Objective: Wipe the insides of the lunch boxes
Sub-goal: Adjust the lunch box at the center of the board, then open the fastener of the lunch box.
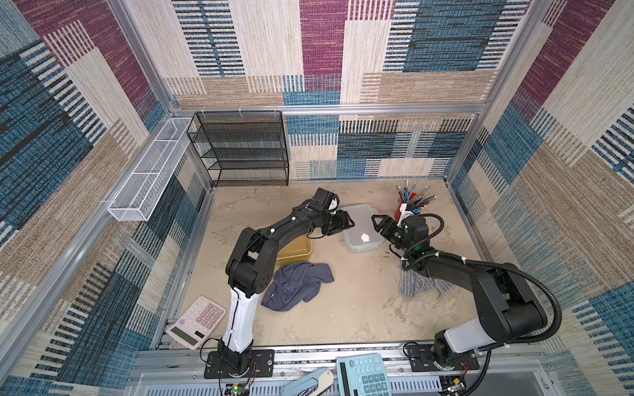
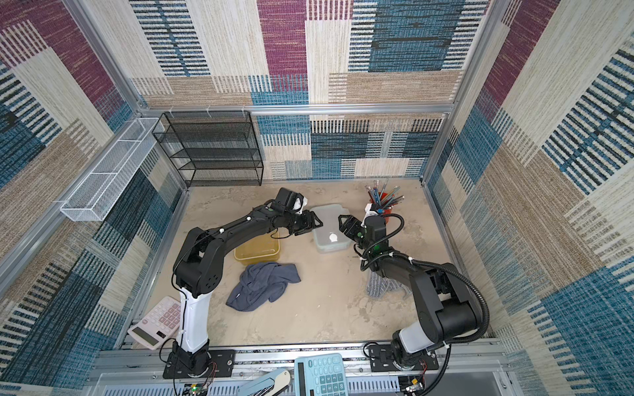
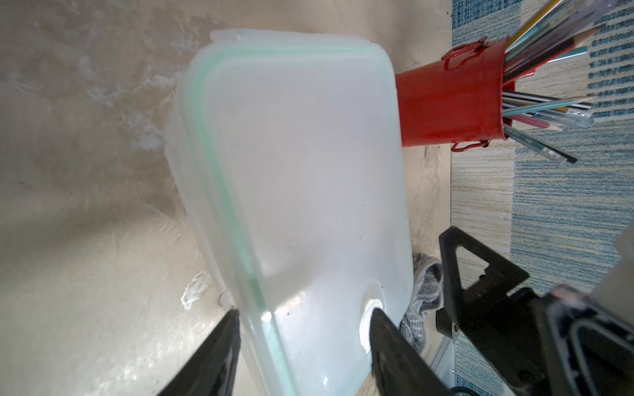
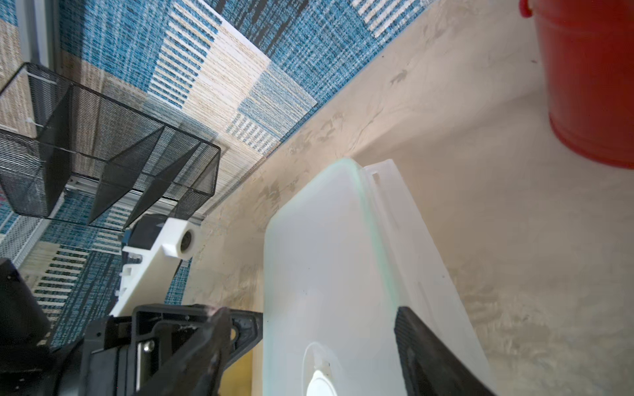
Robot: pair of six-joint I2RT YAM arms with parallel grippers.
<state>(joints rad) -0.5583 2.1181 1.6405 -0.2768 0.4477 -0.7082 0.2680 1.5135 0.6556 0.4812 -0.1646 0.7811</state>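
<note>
Left tool [image 1: 349, 223], right tool [image 1: 376, 224] beside box [image 1: 360, 214]

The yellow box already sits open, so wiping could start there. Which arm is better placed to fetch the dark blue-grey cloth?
Probably the left arm: the cloth lies right beside it, next to the yellow box. The right arm is across the table from it.
</note>
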